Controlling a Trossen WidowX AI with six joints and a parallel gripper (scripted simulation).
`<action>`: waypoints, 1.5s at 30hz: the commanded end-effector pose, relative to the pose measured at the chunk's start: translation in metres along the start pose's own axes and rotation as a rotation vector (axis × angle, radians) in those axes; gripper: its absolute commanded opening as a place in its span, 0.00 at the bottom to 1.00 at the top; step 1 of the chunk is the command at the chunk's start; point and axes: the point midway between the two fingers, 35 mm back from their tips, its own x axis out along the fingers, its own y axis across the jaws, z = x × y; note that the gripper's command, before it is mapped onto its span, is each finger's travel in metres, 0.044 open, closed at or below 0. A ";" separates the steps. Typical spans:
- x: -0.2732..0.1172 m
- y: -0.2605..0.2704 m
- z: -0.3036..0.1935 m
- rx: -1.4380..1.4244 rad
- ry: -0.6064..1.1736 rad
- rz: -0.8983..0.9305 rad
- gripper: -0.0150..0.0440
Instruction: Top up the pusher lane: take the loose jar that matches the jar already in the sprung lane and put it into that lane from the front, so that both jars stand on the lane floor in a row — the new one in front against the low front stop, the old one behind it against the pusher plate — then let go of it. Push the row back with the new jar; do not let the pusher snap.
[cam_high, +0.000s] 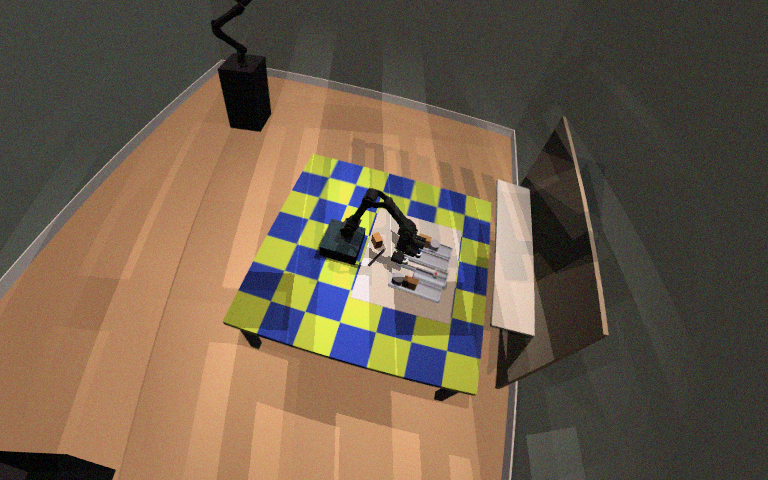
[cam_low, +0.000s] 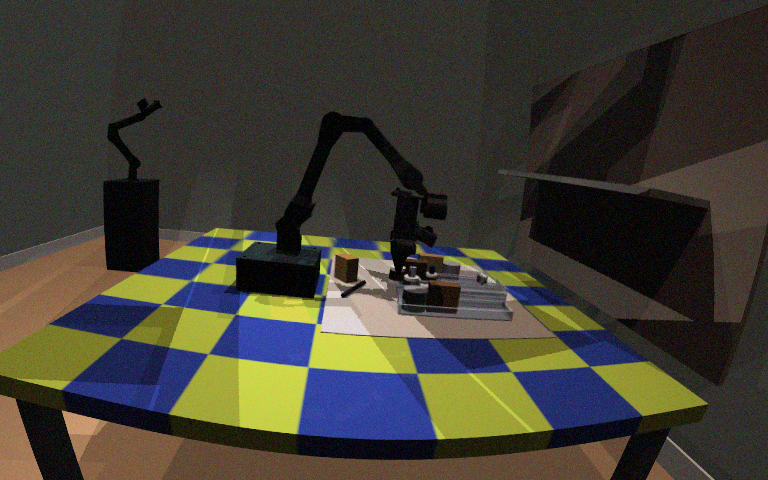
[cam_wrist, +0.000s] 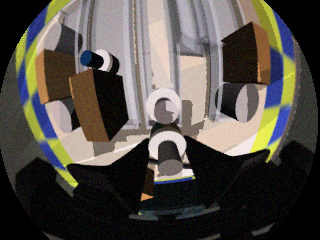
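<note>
My gripper (cam_wrist: 166, 140) (cam_low: 397, 273) points down and is shut on a jar with a white shoulder and a grey cap (cam_wrist: 170, 162), held upright. A matching jar (cam_wrist: 164, 104) (cam_low: 412, 273) stands directly ahead of it in the middle lane, its white shoulder and grey cap showing. In the wrist view the two look close together; whether they touch is hidden. The held jar's base and the low front stop are hidden, so its height over the lane floor cannot be told. The pusher plate is hidden behind the lane jar.
In the wrist view a brown box (cam_wrist: 100, 106) and a blue-capped jar (cam_wrist: 102, 60) stand left; another brown box (cam_wrist: 245, 55) and a grey cylinder (cam_wrist: 237, 101) stand right. A loose brown box (cam_low: 346, 268) and a black bar (cam_low: 353, 288) lie near the arm's base.
</note>
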 end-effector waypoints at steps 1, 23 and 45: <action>-0.004 0.001 0.012 -0.005 -0.035 0.004 0.25; -0.005 0.001 0.021 -0.005 -0.035 0.004 0.25; -0.008 0.001 0.030 -0.005 -0.036 0.004 0.25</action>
